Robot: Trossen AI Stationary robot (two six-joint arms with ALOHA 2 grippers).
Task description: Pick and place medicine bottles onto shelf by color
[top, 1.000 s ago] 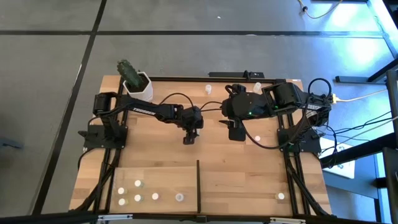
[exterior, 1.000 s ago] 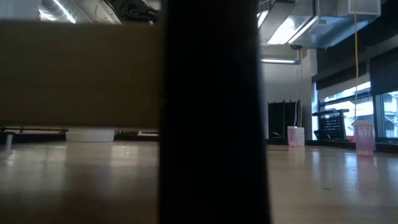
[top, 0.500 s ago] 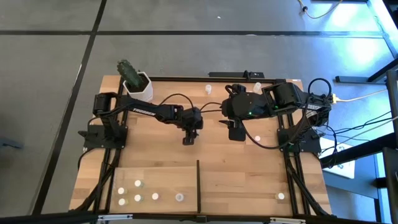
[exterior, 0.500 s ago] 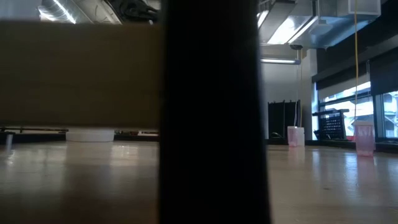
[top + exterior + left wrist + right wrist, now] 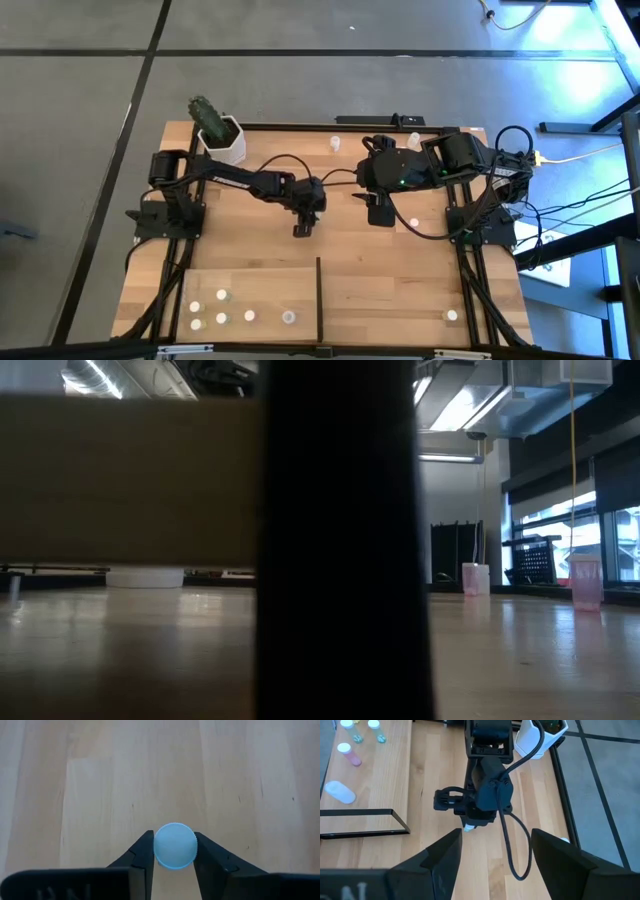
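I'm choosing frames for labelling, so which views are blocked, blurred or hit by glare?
Low view: a broad dark upright close to the lens blocks the middle, and bright ceiling lights glare at the top. Left wrist view: sharp on the bottle cap between the left gripper fingers; the bottom edge is soft. Right wrist view: the right gripper fingers are blurred. High view: blue-white glare on the floor, top right.

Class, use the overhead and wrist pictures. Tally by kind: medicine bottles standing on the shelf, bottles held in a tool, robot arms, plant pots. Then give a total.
Medicine bottles on the shelf: 7
Medicine bottle held in the left tool: 1
Robot arms: 2
Cactus pot: 1
Total: 11
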